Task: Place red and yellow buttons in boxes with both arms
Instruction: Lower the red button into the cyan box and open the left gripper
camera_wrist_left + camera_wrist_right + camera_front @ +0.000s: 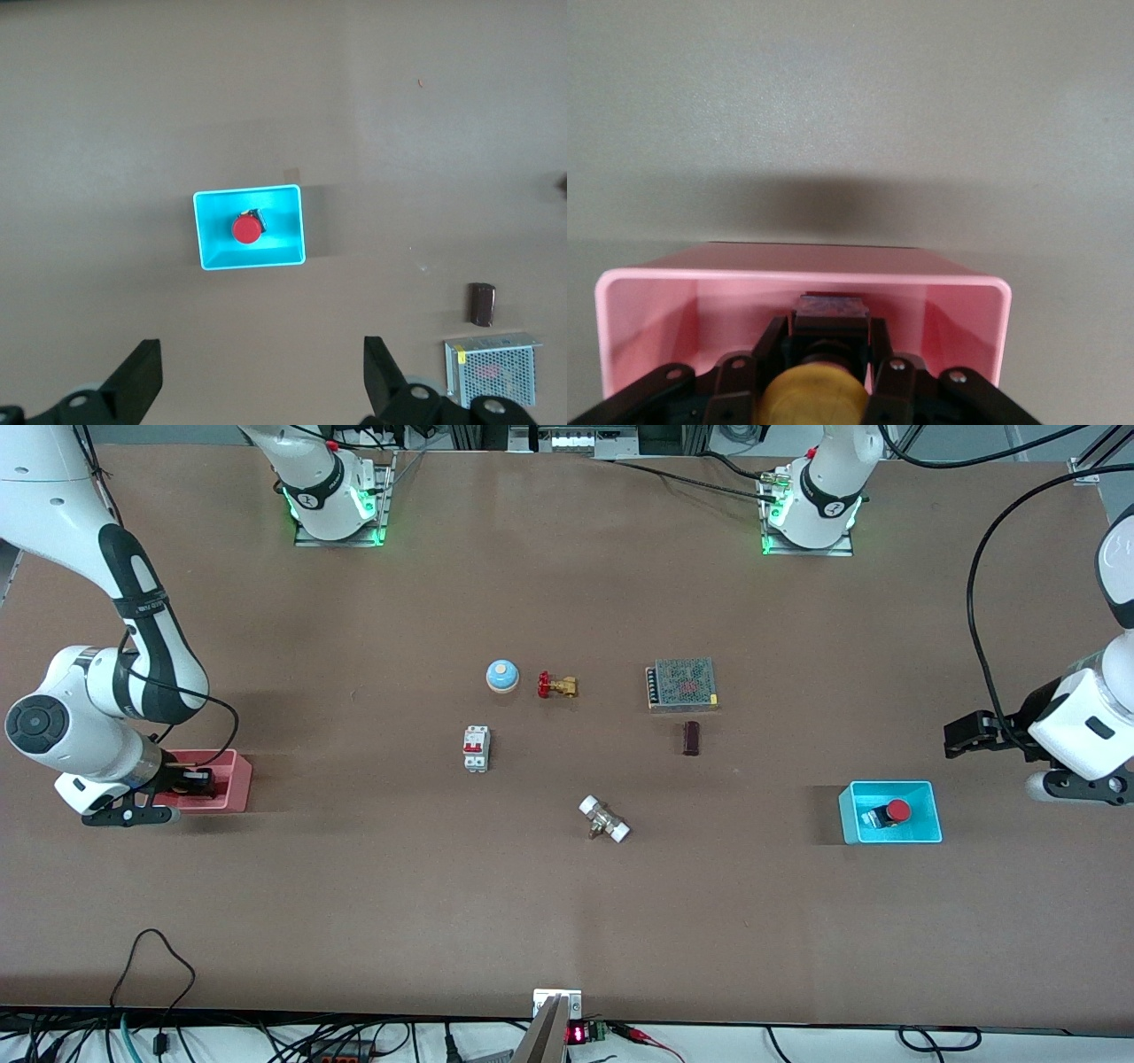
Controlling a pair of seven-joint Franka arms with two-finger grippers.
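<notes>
The front view looks down from high across the table (567,921), facing both robot bases. The left wrist view looks straight down from well above the cyan box (249,227), which the front view shares. The right wrist view sits close above the pink box (802,301).

- No words, brands or labels are showing clearly enough to read anywhere.
- A small display (576,1034) at the table's near edge is glowing with red digits, but they cannot be made out.
</notes>
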